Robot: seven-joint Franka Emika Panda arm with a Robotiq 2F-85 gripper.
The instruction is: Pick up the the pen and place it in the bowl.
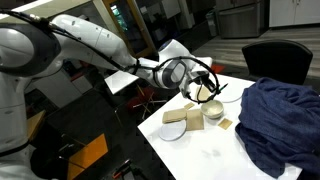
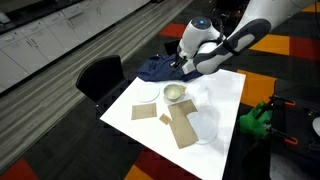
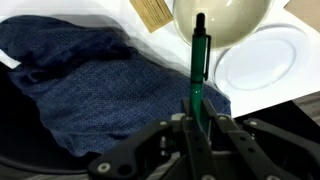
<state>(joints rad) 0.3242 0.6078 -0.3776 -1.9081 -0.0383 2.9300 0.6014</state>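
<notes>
My gripper [image 3: 197,120] is shut on the dark-green pen [image 3: 199,60]. In the wrist view the pen sticks out straight ahead, its tip over the near rim of the cream-white bowl [image 3: 220,25]. In both exterior views the gripper [image 1: 205,85] [image 2: 185,68] hangs just above and beside the bowl [image 1: 212,110] [image 2: 174,93], which stands on the white table [image 2: 225,90]. The pen is too small to make out in the exterior views.
A flat white dish [image 3: 265,60] [image 2: 203,125] lies next to the bowl. Brown cardboard pieces [image 2: 183,125] [image 1: 195,120] lie on the table. A crumpled blue cloth [image 3: 90,80] [image 1: 280,115] covers one end. A black chair [image 2: 100,75] stands beside the table.
</notes>
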